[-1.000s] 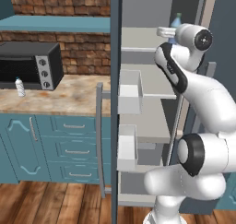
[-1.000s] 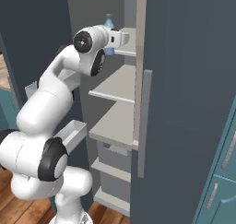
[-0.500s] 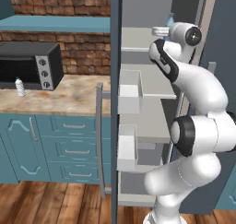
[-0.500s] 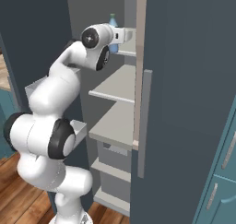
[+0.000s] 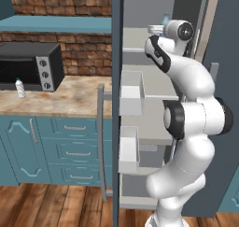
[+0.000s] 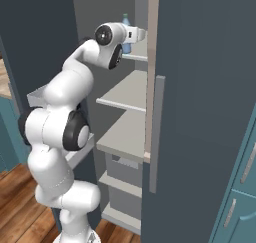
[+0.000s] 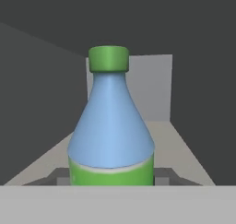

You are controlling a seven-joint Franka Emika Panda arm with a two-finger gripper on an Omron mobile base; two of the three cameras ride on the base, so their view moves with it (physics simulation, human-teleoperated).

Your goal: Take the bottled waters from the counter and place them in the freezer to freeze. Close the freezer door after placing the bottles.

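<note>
Left base view: the arm rises from the lower right and reaches up into the open freezer (image 5: 158, 81), its hand at the level of an upper grey shelf. The gripper (image 5: 154, 29) is at the far end of the hand, too small here to read its jaws. A sliver of the blue bottle (image 5: 165, 18) with its green cap shows just above and behind the wrist. The freezer door (image 5: 116, 100) stands open, seen nearly edge-on, with two pale bins on its inner face and a long grey handle on its outer side. On the counter (image 5: 60, 102) to the left, the whitish bottle (image 5: 19, 88) stands upright, just in front of the black toaster oven (image 5: 32, 66) and well apart from the freezer.

Right base view: the arm rises from the lower left, and the hand points into the freezer (image 6: 130, 94) above the upper shelf. The blue bottle (image 6: 125, 33) stands upright just behind the hand, its base hidden. The gripper's tips are hidden behind the cabinet edge.

Hand view: the blue bottle (image 7: 110, 126), green cap up and green label at the bottom, is upright and centred close in front of the camera. The finger tips (image 7: 162, 177) sit tight against its two sides, jaws closed on the bottle. A grey shelf runs back behind it between dark walls.
</note>
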